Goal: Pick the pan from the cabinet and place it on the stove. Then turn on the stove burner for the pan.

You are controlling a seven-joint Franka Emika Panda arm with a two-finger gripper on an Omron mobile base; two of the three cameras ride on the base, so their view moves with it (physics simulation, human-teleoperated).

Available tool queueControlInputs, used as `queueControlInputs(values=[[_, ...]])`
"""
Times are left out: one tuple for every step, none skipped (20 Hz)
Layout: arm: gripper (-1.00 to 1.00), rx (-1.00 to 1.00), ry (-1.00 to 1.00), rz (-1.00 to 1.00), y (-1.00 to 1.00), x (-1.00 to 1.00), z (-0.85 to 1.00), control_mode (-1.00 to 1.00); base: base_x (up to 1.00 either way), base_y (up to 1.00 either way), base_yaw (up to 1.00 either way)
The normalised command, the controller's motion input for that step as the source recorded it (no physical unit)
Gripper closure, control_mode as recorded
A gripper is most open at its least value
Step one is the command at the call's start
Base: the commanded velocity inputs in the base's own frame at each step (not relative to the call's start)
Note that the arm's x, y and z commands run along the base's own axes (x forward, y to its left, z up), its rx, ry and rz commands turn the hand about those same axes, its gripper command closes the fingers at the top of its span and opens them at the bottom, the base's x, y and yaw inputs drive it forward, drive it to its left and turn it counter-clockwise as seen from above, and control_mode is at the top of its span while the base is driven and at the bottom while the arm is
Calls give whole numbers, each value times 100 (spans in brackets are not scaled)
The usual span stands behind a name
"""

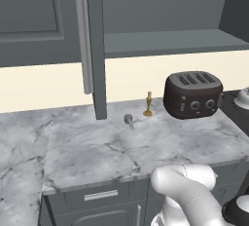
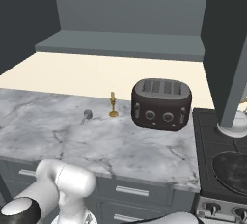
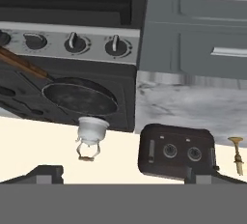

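pan set on the stove, knob still to turn

your jaws stand wide and hold nothing; the pan (image 3: 79, 98) rests on the stove (image 3: 29, 114). bring the gripper (image 3: 123, 177) down square on one knob (image 3: 116, 46) of the front row, choosing the one for the pan's burner.

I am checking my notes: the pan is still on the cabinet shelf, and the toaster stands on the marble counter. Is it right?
Not quite. The pan already sits on the stove, as the hand view shows; the cabinet shelf holds nothing. The toaster does stand on the marble counter.
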Motion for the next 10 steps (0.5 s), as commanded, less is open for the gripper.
queueControlInputs(values=[[-100,0,0,-2,25,28,-12,-100,0,0,0],[-100,0,0,-1,23,24,-17,-100,0,0,0],[-100,0,0,-1,21,22,-19,-100,0,0,0],[-100,0,0,0,20,24,-20,-100,0,0,0],[-100,0,0,-1,20,24,-23,-100,0,0,0],[-100,0,0,-1,13,25,-21,-100,0,0,0],[-100,0,0,0,0,18,-22,-100,0,0,0],[-100,0,0,0,0,4,-24,-100,0,0,0],[-100,0,0,0,-1,6,-25,-100,0,0,0],[-100,0,-2,0,-4,5,-24,-100,0,0,0]])
